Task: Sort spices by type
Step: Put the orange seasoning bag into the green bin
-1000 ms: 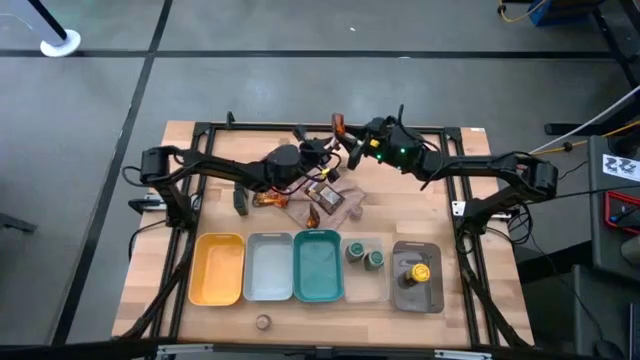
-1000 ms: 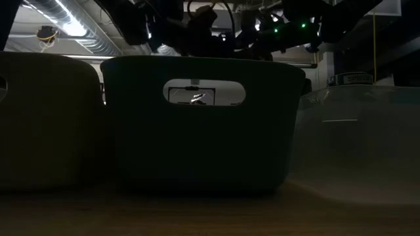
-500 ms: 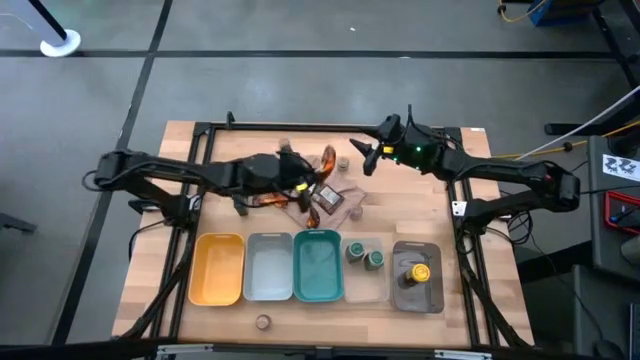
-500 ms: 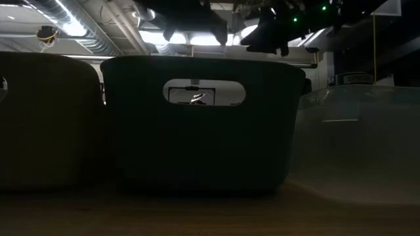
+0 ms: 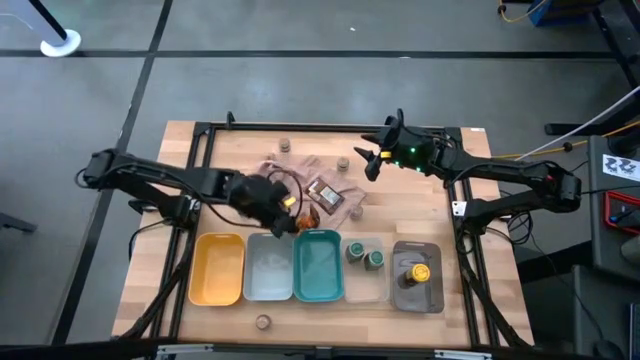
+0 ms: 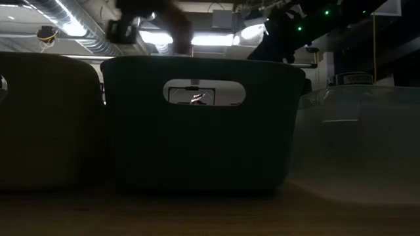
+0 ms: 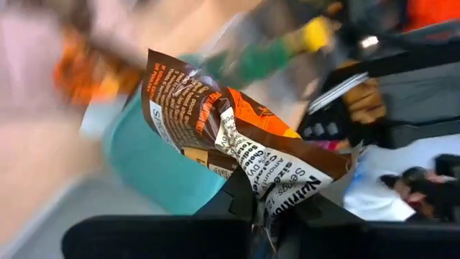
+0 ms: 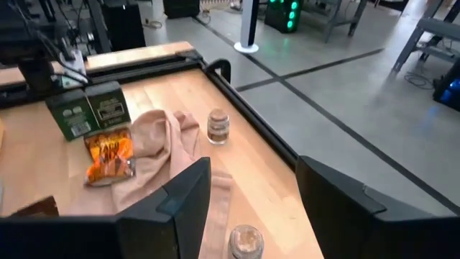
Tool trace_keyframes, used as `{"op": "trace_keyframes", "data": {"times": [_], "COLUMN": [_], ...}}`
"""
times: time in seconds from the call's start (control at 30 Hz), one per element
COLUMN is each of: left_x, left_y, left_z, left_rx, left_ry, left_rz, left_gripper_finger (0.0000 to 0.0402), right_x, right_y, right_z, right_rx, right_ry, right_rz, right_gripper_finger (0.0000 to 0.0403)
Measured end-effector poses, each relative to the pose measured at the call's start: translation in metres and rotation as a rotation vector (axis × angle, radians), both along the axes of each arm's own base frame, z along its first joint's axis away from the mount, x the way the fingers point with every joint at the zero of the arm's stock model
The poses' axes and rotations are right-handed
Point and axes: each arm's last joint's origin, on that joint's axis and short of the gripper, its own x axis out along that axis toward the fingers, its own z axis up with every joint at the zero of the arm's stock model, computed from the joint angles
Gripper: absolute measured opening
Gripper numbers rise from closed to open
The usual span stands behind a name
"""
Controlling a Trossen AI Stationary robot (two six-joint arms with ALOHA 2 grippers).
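Fingers of the left gripper [image 5: 290, 208] pinch an orange-brown packet [image 7: 237, 147], centre frame above the grey tray [image 5: 268, 268] and teal tray [image 5: 318, 266]. Right gripper [image 5: 366, 161], upper centre-right, spread and empty near the table's far edge. Motion blur hides the left gripper's outline.
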Motion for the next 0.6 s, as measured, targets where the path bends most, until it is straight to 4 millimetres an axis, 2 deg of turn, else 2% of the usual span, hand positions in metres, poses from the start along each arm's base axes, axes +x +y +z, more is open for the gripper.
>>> {"op": "trace_keyframes", "data": {"times": [0.27, 0.47, 0.6], "left_x": [0.011, 0.024, 0.036], "left_y": [-0.022, -0.030, -0.033], "left_z": [-0.024, -0.045, -0.056], "left_rx": [-0.152, -0.164, -0.152], "left_ry": [0.158, 0.233, 0.215], "left_rz": [0.031, 0.041, 0.025], "left_gripper_finger": [0.0019, 0.0014, 0.0012], "right_x": [0.000, 0.000, 0.000], "right_y": [0.000, 0.000, 0.000], "right_z": [0.000, 0.000, 0.000], "right_rx": [0.002, 0.002, 0.002], "right_ry": [-0.002, -0.002, -0.002], "right_rz": [0.006, 0.007, 0.007], "right_gripper_finger": [0.0207, 0.0207, 0.0207]}}
